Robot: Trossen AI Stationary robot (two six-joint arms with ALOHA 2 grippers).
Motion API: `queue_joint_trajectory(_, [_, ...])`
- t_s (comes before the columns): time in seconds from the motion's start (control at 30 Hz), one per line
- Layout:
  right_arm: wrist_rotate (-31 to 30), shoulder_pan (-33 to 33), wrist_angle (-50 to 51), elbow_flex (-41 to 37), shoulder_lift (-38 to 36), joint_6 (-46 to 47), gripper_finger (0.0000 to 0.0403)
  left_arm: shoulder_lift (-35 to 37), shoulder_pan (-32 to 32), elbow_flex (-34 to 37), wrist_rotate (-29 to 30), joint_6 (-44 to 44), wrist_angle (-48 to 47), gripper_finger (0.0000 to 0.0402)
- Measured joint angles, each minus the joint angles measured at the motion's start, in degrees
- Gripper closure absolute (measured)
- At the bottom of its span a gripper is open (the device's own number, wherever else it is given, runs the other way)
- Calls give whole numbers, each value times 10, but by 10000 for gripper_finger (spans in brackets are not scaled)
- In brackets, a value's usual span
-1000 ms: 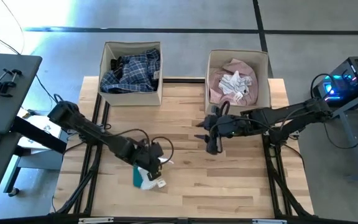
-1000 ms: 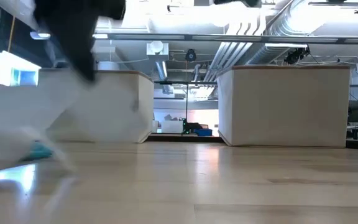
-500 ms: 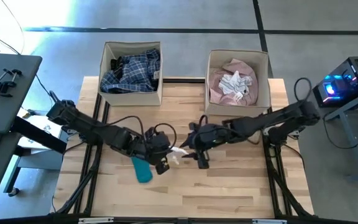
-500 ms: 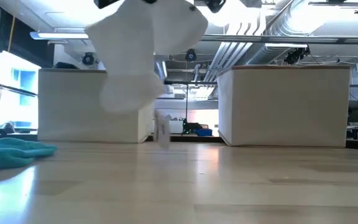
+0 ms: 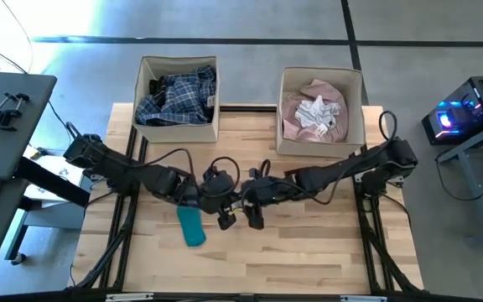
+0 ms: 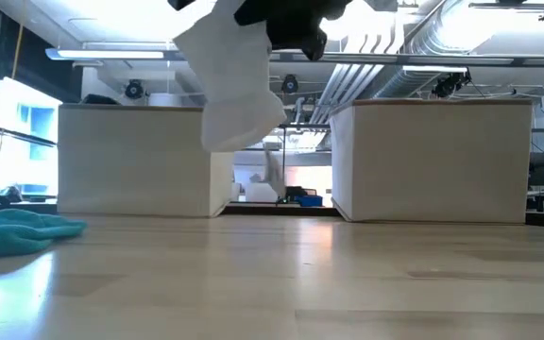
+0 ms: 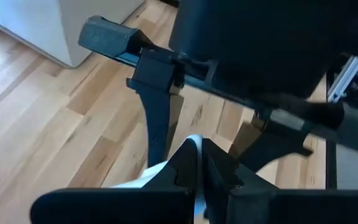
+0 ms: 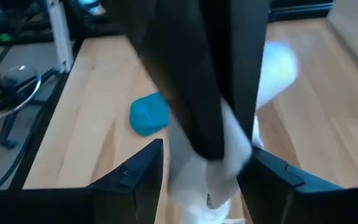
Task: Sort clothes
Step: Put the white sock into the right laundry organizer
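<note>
White sock (image 6: 239, 90) hangs pinched in left gripper (image 5: 225, 216), between right gripper's (image 5: 252, 218) spread fingers.

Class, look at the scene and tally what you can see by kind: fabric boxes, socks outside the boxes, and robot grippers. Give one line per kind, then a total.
Beige square fabric boxes: 2, left box and right box
Socks outside the boxes: 2, white sock held in the air and teal sock lying on the wooden table
Grippers: 2, left gripper and right gripper
Total: 6
</note>
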State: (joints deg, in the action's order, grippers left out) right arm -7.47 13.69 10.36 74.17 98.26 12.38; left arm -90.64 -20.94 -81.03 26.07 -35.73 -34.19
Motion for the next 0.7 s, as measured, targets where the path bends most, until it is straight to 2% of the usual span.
queue_joint_trajectory(0.1, [-44, 4, -17, 0, 0, 7, 224, 0, 1, 0, 1, 3, 14, 401])
queue_joint_trajectory(0.2, [-55, 6, -38, 0, 0, 4, 248, 0, 1, 0, 7, -12, 15, 400])
queue_joint_trajectory(0.3, [-54, 6, -46, 0, 0, 7, 304, 0, 1, 0, 25, -46, 16, 389])
queue_joint_trajectory(0.4, [-53, 6, -29, 0, 0, 9, 378, 4, 3, 0, 26, -60, 15, 362])
queue_joint_trajectory(0.43, [-49, 8, -21, 0, 0, 10, 390, 7, 3, 0, 27, -66, 12, 350])
queue_joint_trajectory(0.57, [-48, 14, 47, 0, -12, 43, 390, 23, 3, 0, 31, -79, -35, 300])
queue_joint_trajectory(0.7, [-68, 30, 156, 0, -55, 75, 398, 37, 2, 0, 30, -116, -137, 266])
